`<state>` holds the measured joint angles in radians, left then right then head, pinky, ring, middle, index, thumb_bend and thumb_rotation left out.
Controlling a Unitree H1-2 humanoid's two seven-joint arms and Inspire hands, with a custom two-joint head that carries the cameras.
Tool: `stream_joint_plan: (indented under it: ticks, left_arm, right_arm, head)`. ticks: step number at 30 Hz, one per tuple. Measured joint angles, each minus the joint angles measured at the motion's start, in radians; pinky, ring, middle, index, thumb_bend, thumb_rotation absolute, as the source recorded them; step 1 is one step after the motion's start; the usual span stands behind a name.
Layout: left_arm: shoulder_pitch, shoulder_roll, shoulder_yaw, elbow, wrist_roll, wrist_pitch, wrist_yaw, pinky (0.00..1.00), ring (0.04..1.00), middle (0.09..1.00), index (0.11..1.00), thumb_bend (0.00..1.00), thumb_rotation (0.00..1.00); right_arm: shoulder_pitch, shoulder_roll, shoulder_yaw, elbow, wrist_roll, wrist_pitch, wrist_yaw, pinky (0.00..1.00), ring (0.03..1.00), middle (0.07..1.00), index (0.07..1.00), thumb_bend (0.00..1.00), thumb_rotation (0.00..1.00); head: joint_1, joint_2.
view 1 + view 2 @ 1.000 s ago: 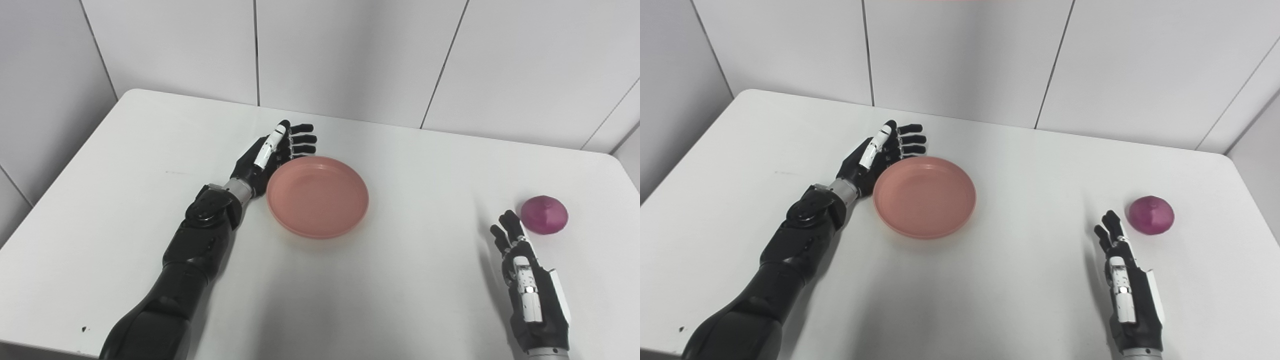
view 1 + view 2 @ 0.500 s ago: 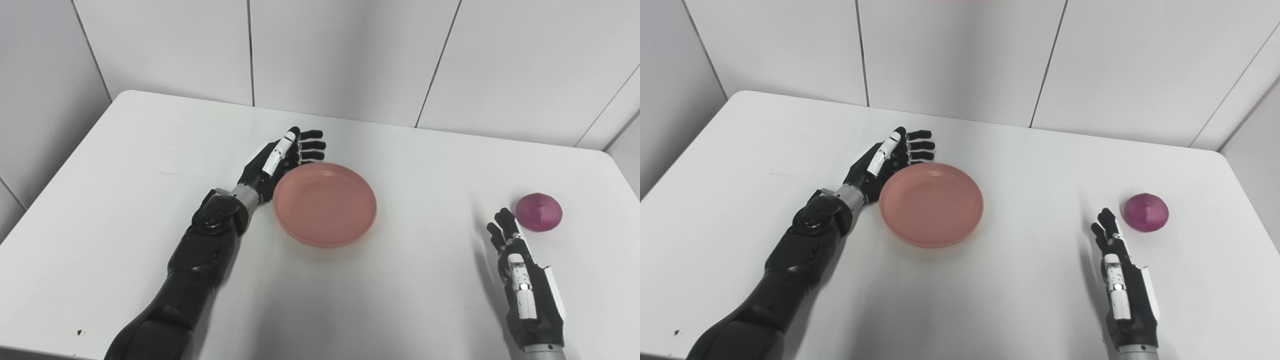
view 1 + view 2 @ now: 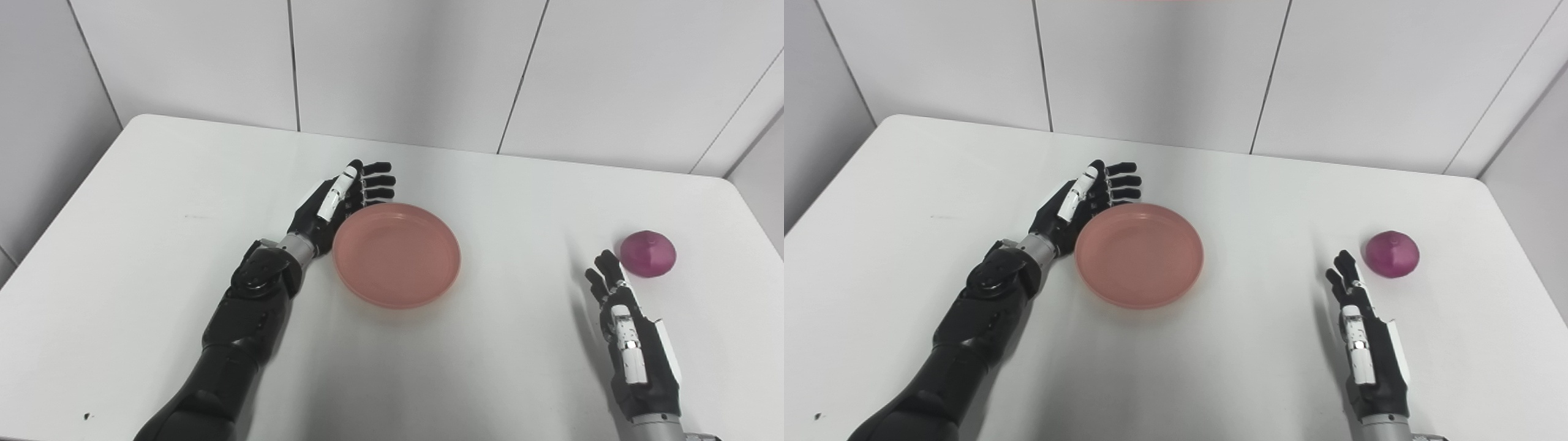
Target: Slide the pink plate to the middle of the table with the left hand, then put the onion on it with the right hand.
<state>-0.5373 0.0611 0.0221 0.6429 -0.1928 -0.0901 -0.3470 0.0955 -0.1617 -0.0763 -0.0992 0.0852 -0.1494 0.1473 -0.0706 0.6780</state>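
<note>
Pink plate (image 3: 397, 255) is noted approx. mid-table, a little left of centre, lying flat and empty.

Near to far. Nearest the camera, right hand (image 3: 634, 346) is held edge-up near the front right of the table (image 3: 153, 202), fingers extended and close together, nothing gripped. Just beyond its fingertips, slightly to the right, the onion (image 3: 648, 254) is seen resting on the table, apart from the hand by a small gap. The plate lies well apart from both. Left hand (image 3: 343, 199) is set against the plate's far-left rim, fingers extended along the rim's outside, nothing clasped. Actual contact w/ the rim cannot be confirmed; touching or just beside.

Risks, judged:
- Plate could be pushed off-line or spun if force is applied at the rim's corner only; the extended fingers bear on one side, not across the width.
- Plate could be overshot past centre if the slide is carried on; it is judged already close to target.
- Onion is round and could be rolled away toward the right edge if it is nudged by the fingertips before a grip is made.
- Onion could be dropped or rolled off the shallow plate if released from height.

Count: plates 1, onions 1, hands 2, tables 1. No other items observed.
</note>
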Motion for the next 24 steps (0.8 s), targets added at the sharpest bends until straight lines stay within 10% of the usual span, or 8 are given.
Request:
stream_joint_plan:
  ticks: [24]
  left_arm:
    - [0.031, -0.039, -0.033, -0.073, 0.017, 0.054, 0.028, 0.77, 0.796, 0.802, 0.780, 0.39, 1.00]
  right_arm:
    - [-0.002, 0.005, 0.005, -0.003, 0.000, 0.002, -0.003, 1.00, 0.962, 0.979, 0.982, 0.26, 1.00]
  head:
    - [-0.023, 0.011]
